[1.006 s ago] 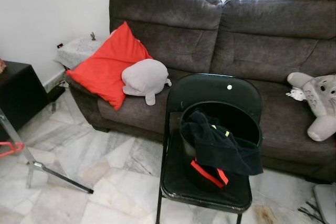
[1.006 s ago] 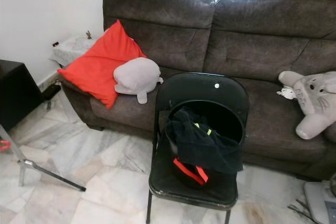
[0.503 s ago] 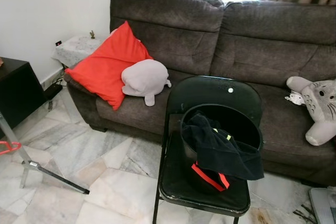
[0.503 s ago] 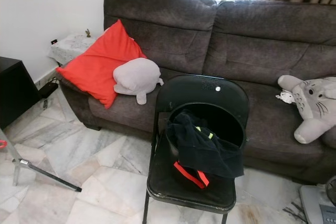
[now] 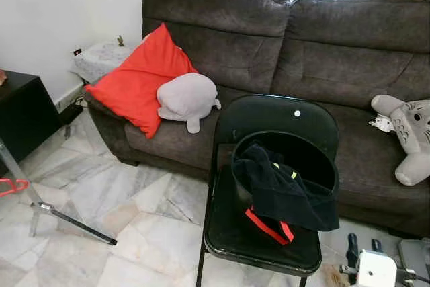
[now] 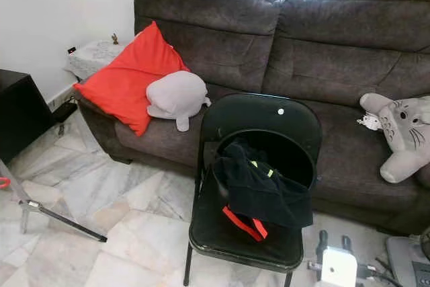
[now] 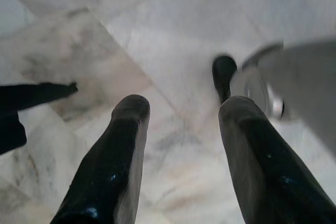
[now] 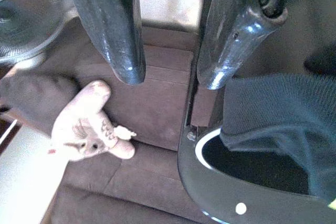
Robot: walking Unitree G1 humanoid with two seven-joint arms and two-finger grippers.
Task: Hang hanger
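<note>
right pincer [image 8: 170, 74] gaping, gripping nothing, just short of black chair [image 5: 269, 126], dark clothes [image 5: 282, 189] just beyond it, left pincer [image 7: 181, 108] spread empty over marble floor [image 7: 157, 35]

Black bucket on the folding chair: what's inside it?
A dark garment with red trim spills from the bucket over its front rim. The bucket's far inside wall shows bare; whatever lies beneath the cloth is covered.

Showing glossy black fingers [image 7: 113, 171] on the left gripper [image 7: 178, 111], long and round-tipped, catching small highlights. Sporting a white boxy wrist block [image 6: 336, 268] beside the black chair [image 6: 259, 115], with two short black fingertips [image 6: 322, 238] on the right gripper [image 6: 334, 240] and thin dark cables trailing.
</note>
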